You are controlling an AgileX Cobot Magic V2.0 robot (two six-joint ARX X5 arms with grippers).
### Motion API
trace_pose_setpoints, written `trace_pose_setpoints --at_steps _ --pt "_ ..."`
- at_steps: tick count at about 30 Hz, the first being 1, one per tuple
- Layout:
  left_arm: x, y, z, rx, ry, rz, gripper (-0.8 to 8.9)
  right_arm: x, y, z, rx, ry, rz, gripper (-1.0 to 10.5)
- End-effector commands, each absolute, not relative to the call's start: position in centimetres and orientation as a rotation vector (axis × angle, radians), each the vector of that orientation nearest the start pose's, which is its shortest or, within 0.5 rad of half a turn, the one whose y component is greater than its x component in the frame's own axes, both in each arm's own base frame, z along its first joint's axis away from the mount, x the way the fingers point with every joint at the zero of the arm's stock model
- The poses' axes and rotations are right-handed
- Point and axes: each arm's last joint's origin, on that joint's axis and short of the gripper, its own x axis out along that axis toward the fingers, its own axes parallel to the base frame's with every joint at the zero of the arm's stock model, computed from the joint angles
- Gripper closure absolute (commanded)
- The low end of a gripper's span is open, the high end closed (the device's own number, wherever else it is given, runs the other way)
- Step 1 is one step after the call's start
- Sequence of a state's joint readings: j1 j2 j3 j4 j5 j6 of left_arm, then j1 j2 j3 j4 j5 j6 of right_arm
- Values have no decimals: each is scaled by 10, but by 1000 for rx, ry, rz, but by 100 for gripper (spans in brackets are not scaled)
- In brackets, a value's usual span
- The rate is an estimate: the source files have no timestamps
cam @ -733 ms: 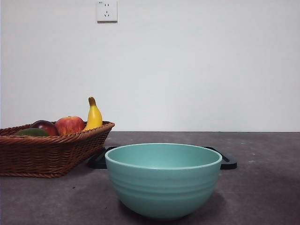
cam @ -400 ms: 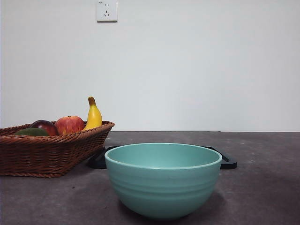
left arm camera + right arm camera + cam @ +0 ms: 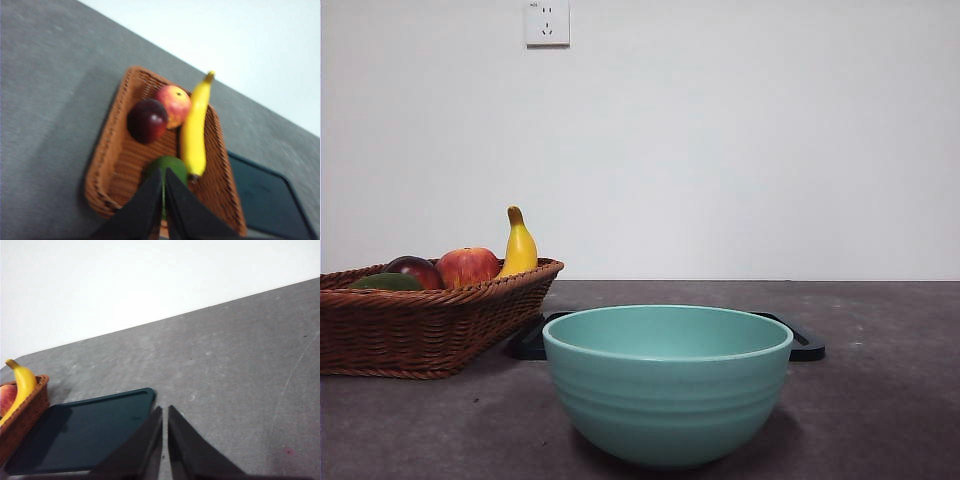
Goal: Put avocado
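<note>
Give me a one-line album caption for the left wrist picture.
Left end effector, jaws nearly together, above a wicker basket holding avocado, banana, apple and a dark red fruit.

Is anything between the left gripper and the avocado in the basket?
Nothing visible. In the left wrist view the left gripper hangs above the wicker basket, its jaws nearly together, with the avocado just beyond the tips. The banana lies close beside the avocado, which may crowd a grasp.

Left tool (image 3: pixel 164 175) (closed) above avocado (image 3: pixel 170 166).
</note>
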State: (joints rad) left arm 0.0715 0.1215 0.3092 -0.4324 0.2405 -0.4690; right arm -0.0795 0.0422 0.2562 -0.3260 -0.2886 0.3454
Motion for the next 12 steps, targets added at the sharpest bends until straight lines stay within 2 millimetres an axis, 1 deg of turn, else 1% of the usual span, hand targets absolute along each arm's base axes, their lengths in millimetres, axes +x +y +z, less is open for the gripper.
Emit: trace_pose_setpoints --at_steps 1,6,12 --pt "81 -2 238 -448 286 -165 805 77 3 232 352 166 211 935" --pt "88 -4 264 -375 387 -250 805 83 6 259 312 281 324 936" --pt "100 -8 291 -309 515 -379 805 97 11 290 266 473 493 935"
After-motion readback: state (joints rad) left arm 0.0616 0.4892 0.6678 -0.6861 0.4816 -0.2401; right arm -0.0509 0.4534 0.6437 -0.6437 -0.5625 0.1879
